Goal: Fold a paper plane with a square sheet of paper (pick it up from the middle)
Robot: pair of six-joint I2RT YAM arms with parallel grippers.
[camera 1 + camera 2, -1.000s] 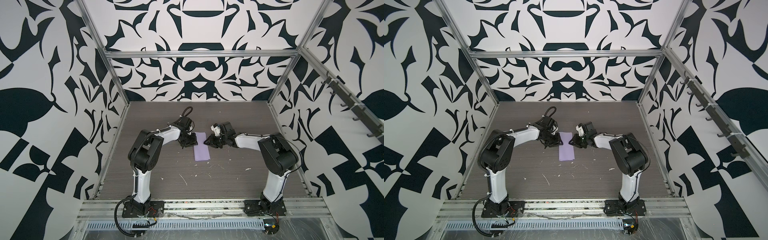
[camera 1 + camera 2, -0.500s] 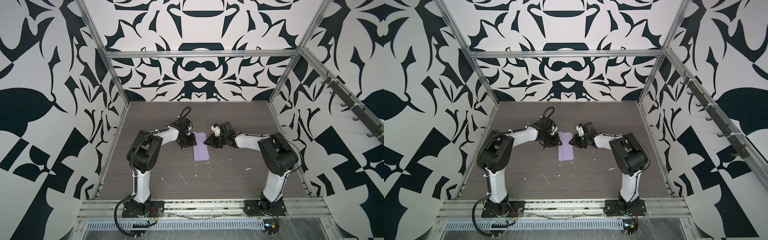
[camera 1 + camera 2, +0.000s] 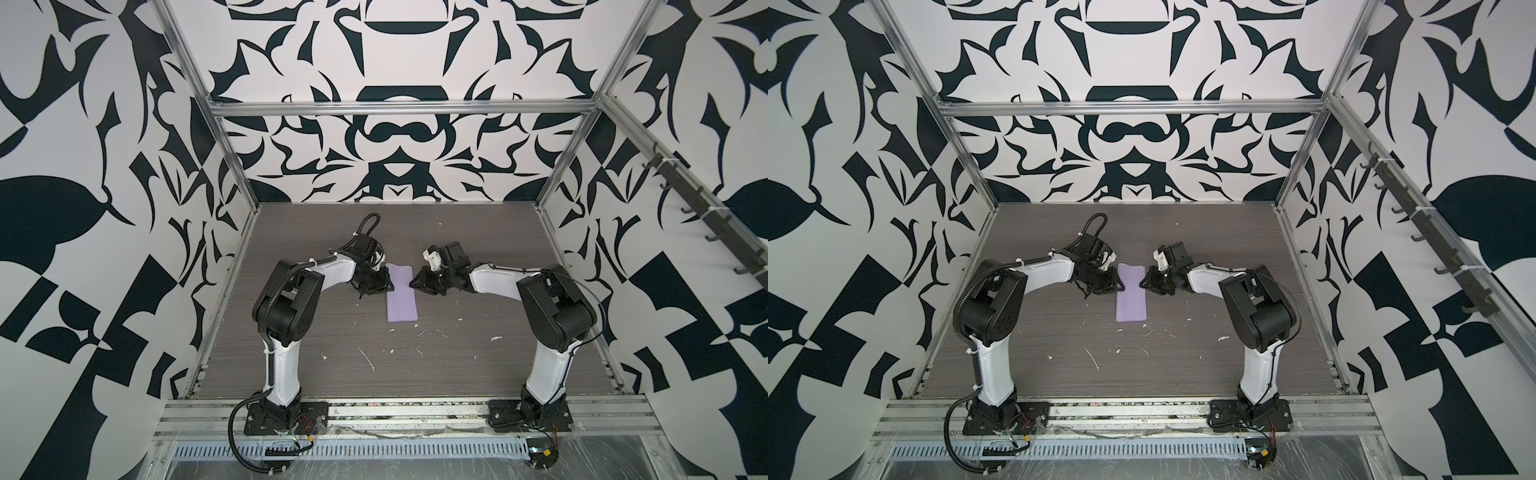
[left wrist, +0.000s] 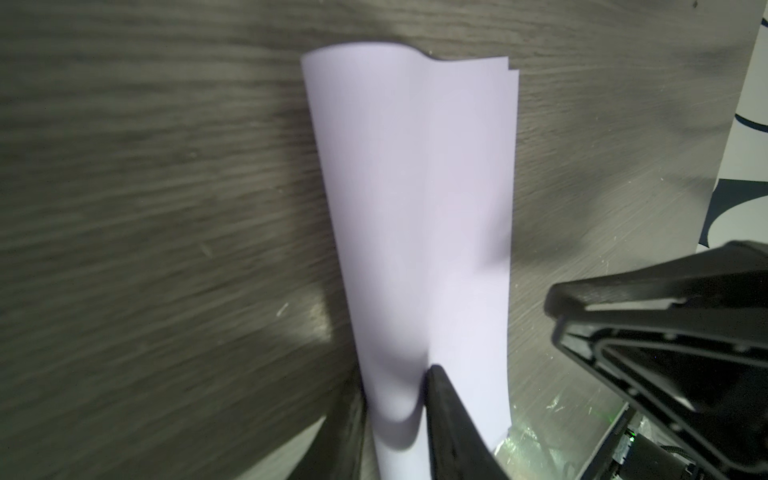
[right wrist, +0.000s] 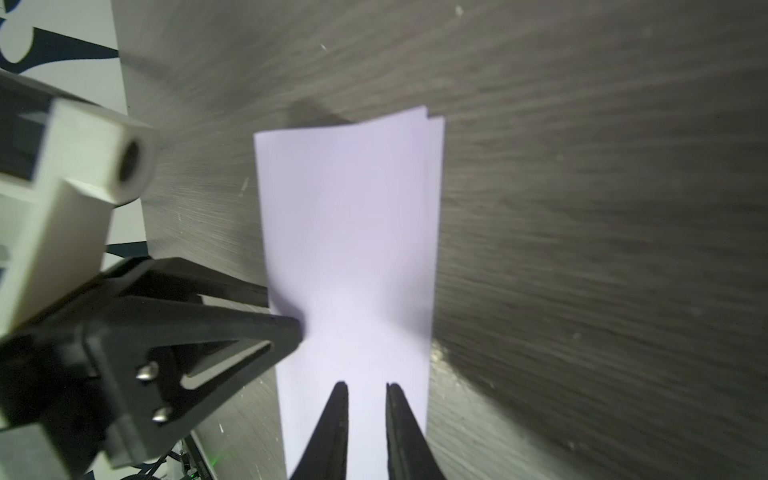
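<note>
Little has changed over the last second: the square sheet of paper [image 3: 401, 297], folded into a strip, still lies on the table [image 3: 457, 374]. About midway along its left edge the left gripper [image 3: 390, 286] straddles its rounded fold, and I cannot tell whether it pinches. The right gripper [image 5: 365, 384], opposite, is narrowly parted and holds nothing.

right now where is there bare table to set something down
Widest bare patch: the far strip of table between the back wall and the left tool and right tool. The near stretch in front of the folded paper is open too, dotted with white flecks. Crowded: mid-table, where both tools meet at the paper's middle.
</note>
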